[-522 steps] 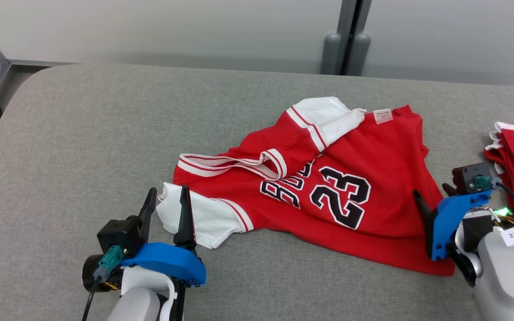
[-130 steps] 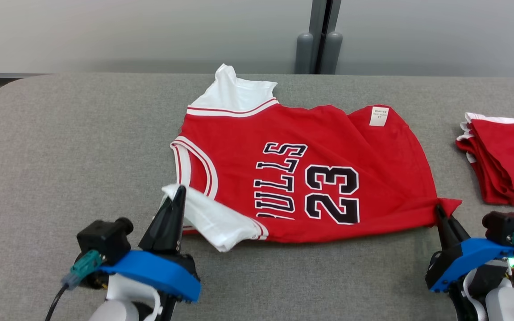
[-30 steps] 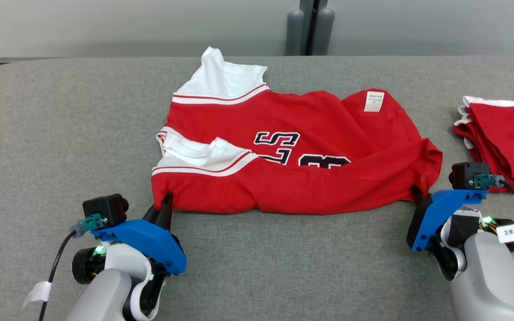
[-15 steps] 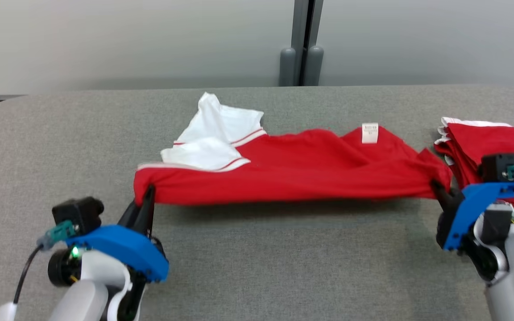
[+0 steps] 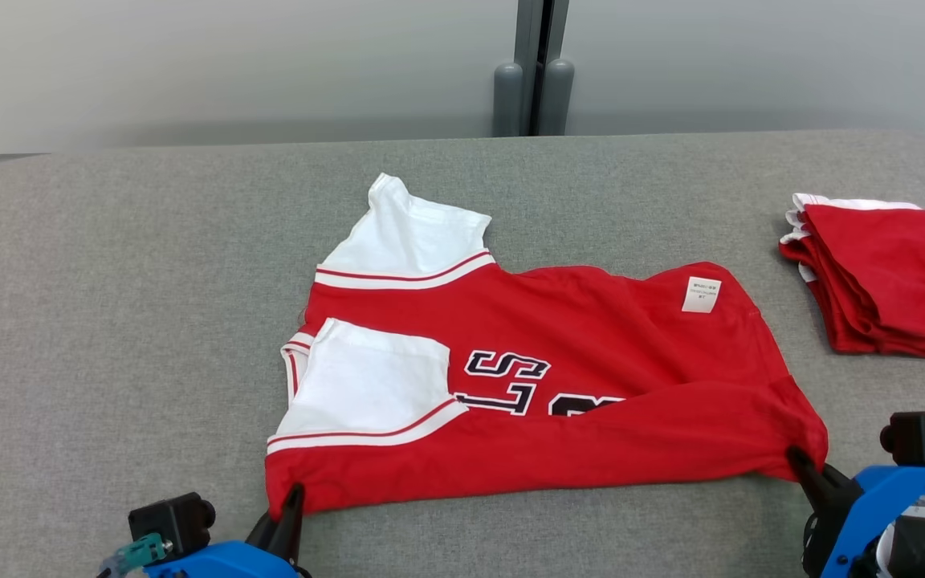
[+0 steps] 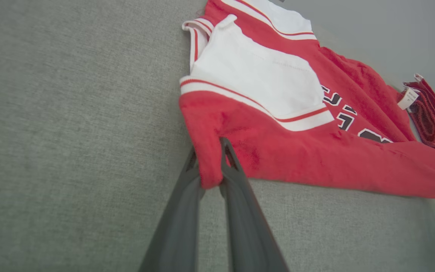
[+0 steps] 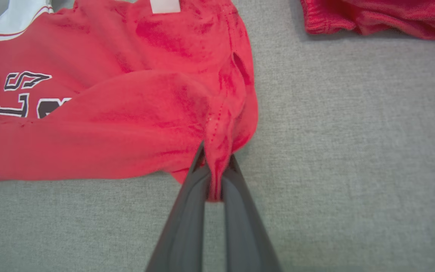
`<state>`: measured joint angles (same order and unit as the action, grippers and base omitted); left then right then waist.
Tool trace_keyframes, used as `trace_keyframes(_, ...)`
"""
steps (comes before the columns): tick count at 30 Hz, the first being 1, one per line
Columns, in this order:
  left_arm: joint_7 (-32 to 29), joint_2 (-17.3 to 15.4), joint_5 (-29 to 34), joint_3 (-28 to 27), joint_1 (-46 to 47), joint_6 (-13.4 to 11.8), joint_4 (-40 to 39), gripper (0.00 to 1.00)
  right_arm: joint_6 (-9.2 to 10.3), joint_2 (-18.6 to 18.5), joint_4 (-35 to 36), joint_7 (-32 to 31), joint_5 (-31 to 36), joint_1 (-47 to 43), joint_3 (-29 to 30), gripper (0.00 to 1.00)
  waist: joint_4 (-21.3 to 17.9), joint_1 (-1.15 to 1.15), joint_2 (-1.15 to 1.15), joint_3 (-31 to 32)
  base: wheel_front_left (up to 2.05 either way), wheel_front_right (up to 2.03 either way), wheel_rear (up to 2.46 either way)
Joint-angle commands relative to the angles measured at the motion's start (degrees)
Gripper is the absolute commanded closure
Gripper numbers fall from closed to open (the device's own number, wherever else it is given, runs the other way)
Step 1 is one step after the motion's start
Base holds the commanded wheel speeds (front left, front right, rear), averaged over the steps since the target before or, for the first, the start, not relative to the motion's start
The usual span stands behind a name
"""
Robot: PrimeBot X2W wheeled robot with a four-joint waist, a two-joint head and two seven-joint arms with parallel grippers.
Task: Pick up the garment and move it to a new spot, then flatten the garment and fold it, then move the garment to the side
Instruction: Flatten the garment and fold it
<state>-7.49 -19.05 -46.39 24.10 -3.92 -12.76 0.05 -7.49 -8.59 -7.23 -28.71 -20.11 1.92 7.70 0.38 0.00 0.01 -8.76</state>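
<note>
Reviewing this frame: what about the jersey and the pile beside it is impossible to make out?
- Jersey, head view: its red fold nearest the robot covers most of the lettering and number.
- Label, head view: the print is too small to read.
- Folded red pile, head view: cut off by the right edge, and the number of pieces is unclear.

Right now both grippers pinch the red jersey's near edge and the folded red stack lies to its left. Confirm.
No: the head view shows the folded red stack to the right of the red jersey. The left gripper and right gripper pinch its near edge.
</note>
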Motion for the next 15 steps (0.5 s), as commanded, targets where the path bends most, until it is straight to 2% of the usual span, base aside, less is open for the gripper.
trace_keyframes(1,-0.2,0.4,0.0,0.2,-0.5,-0.4,-0.1,1.00,-0.01,0.7,0.5,1.0,0.7,-1.5,0.7,0.87,0.0,0.00,-0.01,-0.3,0.00,0.00,0.00)
trace_keyframes(2,-0.5,0.4,-0.1,0.3,-0.4,-0.3,0.1,1.00,0.00,1.0,0.3,1.3,1.2,-1.9,1.0,0.73,-0.1,0.00,-0.01,-0.4,0.00,0.00,0.00)
trace_keyframes(3,-0.5,0.2,0.1,0.4,-0.4,-0.5,0.3,1.00,-0.01,1.3,0.3,1.7,1.6,-2.3,1.1,0.53,-0.1,0.00,-0.01,-0.5,0.00,0.00,0.00)
trace_keyframes(4,-0.6,0.1,0.2,0.4,-0.3,-0.8,0.6,1.00,-0.01,1.5,0.3,2.2,2.1,-2.5,1.5,0.29,-0.2,0.00,-0.01,-0.6,0.00,0.00,0.00)
trace_keyframes(5,-0.8,0.1,0.0,0.4,-0.4,-0.9,0.8,1.00,0.00,1.7,0.1,2.6,2.5,-2.6,1.8,0.00,-0.3,0.00,-0.01,-0.7,0.00,0.00,0.00)
trace_keyframes(6,-1.0,0.0,-0.1,0.3,-0.6,-1.1,1.0,1.00,-0.01,2.0,0.0,3.0,2.6,-2.7,2.1,0.00,-0.4,0.00,-0.01,-0.8,0.00,0.00,0.00)
trace_keyframes(7,-1.1,-0.2,-0.2,0.1,-0.7,-1.4,1.2,0.91,-0.01,2.2,-0.1,3.4,2.7,-2.8,2.6,0.00,-0.5,0.00,-0.01,-0.8,0.00,0.00,0.00)
trace_keyframes(8,-1.2,-0.6,0.0,0.0,-0.9,-1.4,1.4,0.56,-0.01,2.5,0.0,3.8,2.9,-3.0,2.9,0.00,-0.6,0.00,-0.01,-0.9,0.00,0.00,0.00)
trace_keyframes(9,-1.0,-0.8,0.3,-0.2,-0.9,-1.6,1.6,0.00,-0.01,2.7,0.1,4.0,3.1,-3.1,3.2,0.00,-0.7,0.00,-0.01,-0.9,0.00,0.00,0.00)
trace_keyframes(15,-0.5,-2.6,1.3,-1.1,1.0,-1.9,1.1,0.00,-0.01,3.2,1.5,4.2,4.3,-3.9,4.8,0.00,-1.0,0.00,-0.01,-0.8,0.00,0.00,0.00)
